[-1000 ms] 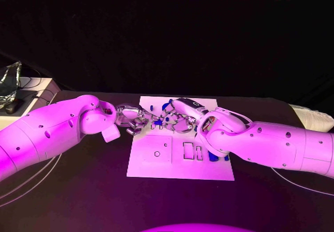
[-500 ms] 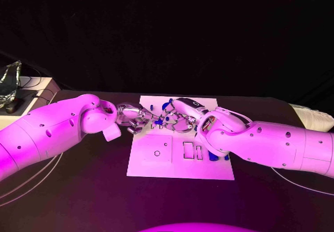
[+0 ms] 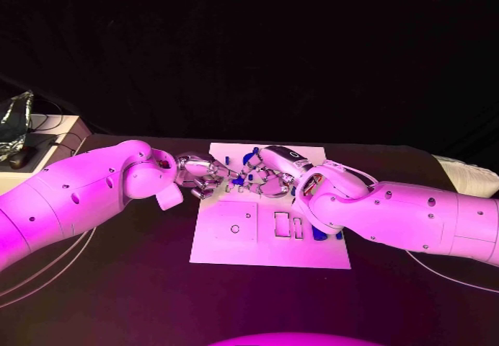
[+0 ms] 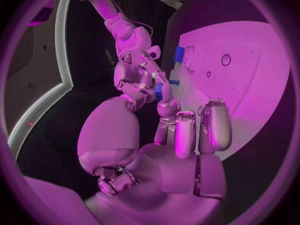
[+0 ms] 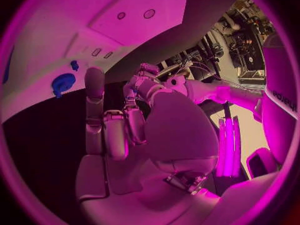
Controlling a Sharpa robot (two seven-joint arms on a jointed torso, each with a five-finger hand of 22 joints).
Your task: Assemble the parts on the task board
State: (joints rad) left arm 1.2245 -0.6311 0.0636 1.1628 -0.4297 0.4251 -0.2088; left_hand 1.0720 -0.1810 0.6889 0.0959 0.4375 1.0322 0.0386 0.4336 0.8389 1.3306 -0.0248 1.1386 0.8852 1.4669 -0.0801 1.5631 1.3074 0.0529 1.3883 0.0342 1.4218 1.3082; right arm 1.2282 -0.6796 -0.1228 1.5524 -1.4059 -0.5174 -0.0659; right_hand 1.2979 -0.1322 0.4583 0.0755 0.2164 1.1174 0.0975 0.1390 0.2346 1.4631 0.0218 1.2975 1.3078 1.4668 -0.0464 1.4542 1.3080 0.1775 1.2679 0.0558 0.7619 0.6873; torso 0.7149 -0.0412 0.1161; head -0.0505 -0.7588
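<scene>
- The task board (image 3: 268, 249) is a white plate lying in the middle of the black table (image 3: 125, 288), with its long side running away from the robot.
- The two hands meet over the far half of the board: the left hand (image 3: 200, 177) comes in from the left edge of the board, the right hand (image 3: 272, 175) from the right, and their fingertips are close together.
- Between the fingertips sits a small blue part (image 3: 237, 182) — the head view does not settle which hand holds it, or whether either does.
- In the left wrist view the left hand (image 4: 181, 135) has its fingers curled forward side by side, and just past them the right hand (image 4: 139, 75) is bunched around a blue part (image 4: 158, 91); the contact itself is too small to read, so I cannot tell whether either hand is clamped on it or loose.
- In the right wrist view the right hand (image 5: 115, 125) has its fingers bent in near its own palm, and the left hand (image 5: 145, 85) sits beyond them.
- Another blue part (image 3: 253, 153) stands on the board at its far end, behind the hands.
- Two more blue parts (image 3: 318, 233) show at the board's right edge, partly hidden by the right forearm.
- The near half of the board carries cut-outs (a small round hole (image 3: 235, 229) and upright rectangular slots (image 3: 282, 223)).
- The right wrist view shows a round blue part (image 5: 63, 81) and a smaller blue part (image 5: 74, 64) on the board, near each other.
</scene>
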